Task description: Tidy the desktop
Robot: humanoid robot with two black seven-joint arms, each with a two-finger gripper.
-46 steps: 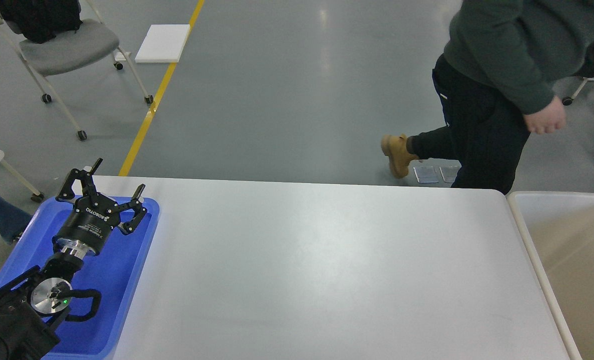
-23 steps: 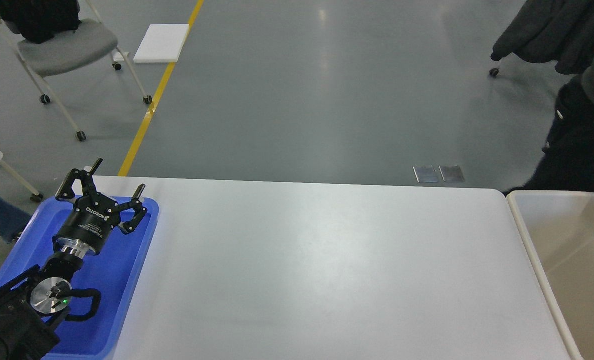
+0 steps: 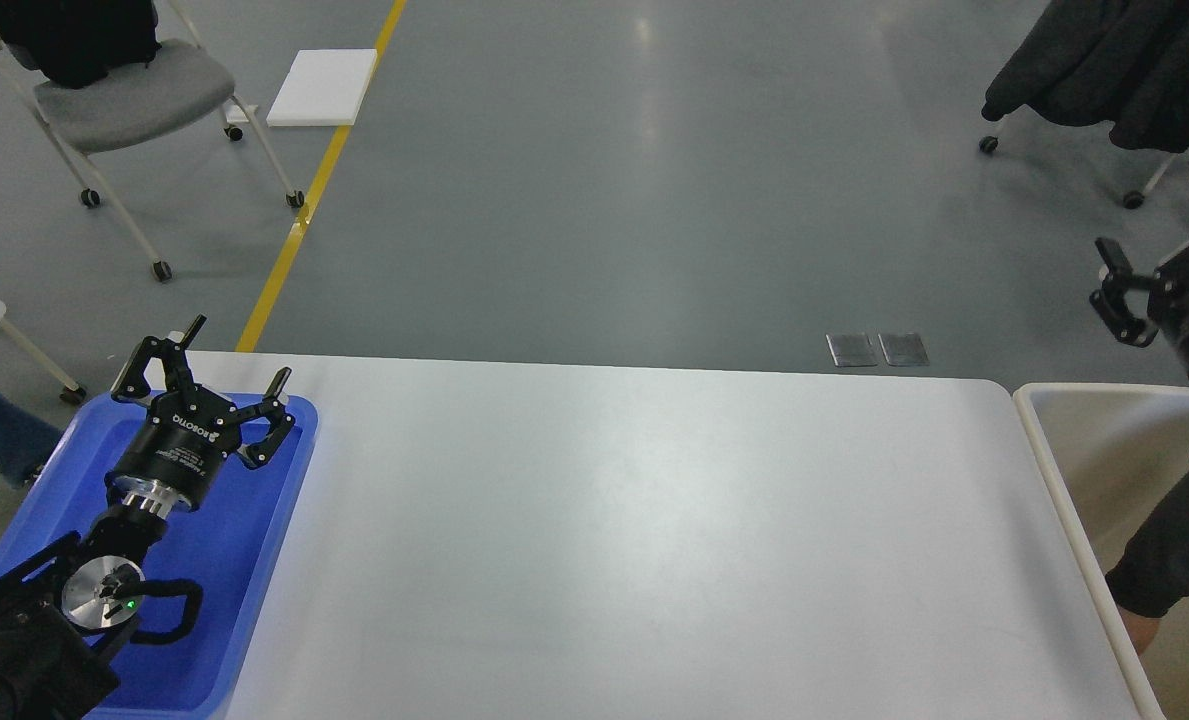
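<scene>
The left gripper (image 3: 212,372) hovers with fingers (image 3: 276,383) spread over the blue tray (image 3: 244,560) at the white counter's (image 3: 634,540) left; the right gripper (image 3: 1149,285) hangs far right above the beige bin (image 3: 1064,480).

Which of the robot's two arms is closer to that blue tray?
The left. Its end effector hangs open right over the blue tray, at the desktop's left end. The right end effector is far across, above the beige bin.
</scene>
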